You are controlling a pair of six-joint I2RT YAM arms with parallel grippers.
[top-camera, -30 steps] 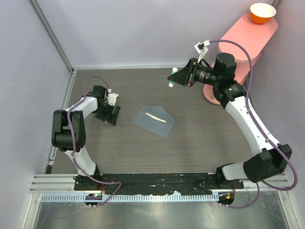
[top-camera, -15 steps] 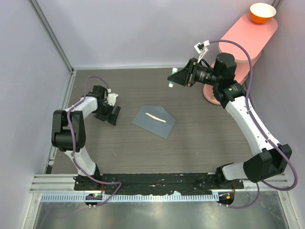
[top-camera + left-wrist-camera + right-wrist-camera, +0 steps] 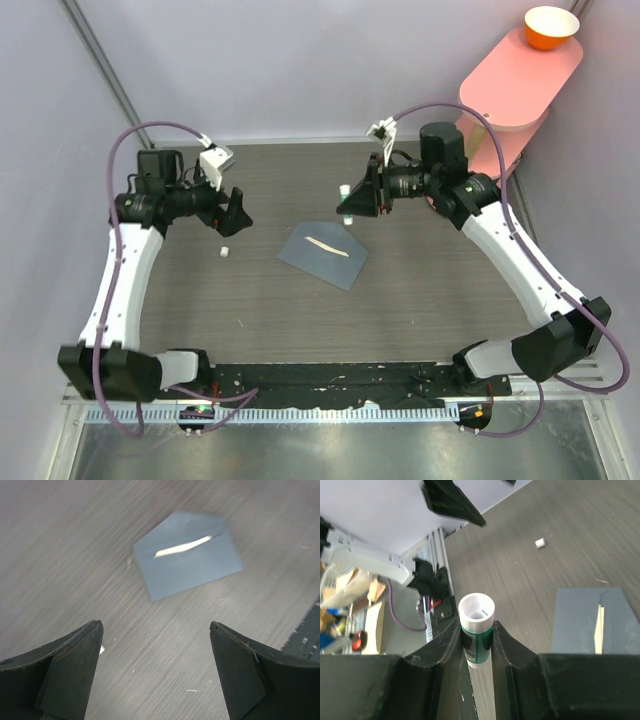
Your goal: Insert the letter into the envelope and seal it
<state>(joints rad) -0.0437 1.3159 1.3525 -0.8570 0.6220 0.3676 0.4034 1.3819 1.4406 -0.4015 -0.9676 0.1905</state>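
The slate blue-grey envelope (image 3: pixel 322 256) lies flat mid-table, a pale sliver of the letter (image 3: pixel 322 245) showing along its flap edge. In the left wrist view the envelope (image 3: pixel 187 562) lies ahead of my left gripper (image 3: pixel 155 625), which is open and empty above bare table. The left gripper (image 3: pixel 238 212) hovers left of the envelope. My right gripper (image 3: pixel 352 200) hangs just above the envelope's far right corner, shut on a green-and-white glue stick (image 3: pixel 477 612) whose open white end points out past the fingers. The envelope (image 3: pixel 585 625) sits to its right in that view.
A small white cap (image 3: pixel 225 250) lies on the table left of the envelope, also seen as the cap (image 3: pixel 539 543). A pink stand (image 3: pixel 515 80) with an orange bowl (image 3: pixel 551 26) rises at the back right. Walls close the left and back sides.
The left arm has risen off the table at the left and its gripper has opened wider. The white cap now lies on the table. The right gripper moved left toward the envelope with the glue stick.
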